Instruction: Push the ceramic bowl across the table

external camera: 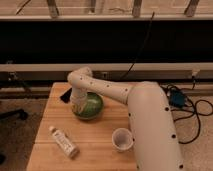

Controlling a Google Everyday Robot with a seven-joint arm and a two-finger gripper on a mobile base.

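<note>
Hanging at the end of the white arm (pixel 115 92), the gripper (pixel 77 106) is sitting low against the left side of the ceramic bowl (pixel 90 106), apparently touching its rim. The green bowl is resting on the far half of the table (pixel 100 137), nearer the left edge, and it lies to the gripper's right. A push toward the right would likely be sending it across the wood, behind the small cup (pixel 121 138) and away from the bottle (pixel 63 141).

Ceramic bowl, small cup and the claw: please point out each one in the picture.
ceramic bowl (pixel 91 106), camera view, on its green right side.
small cup (pixel 122 138), camera view, on its pale inside.
claw (pixel 78 106), camera view, at the bowl's left edge, on its lower end.
</note>
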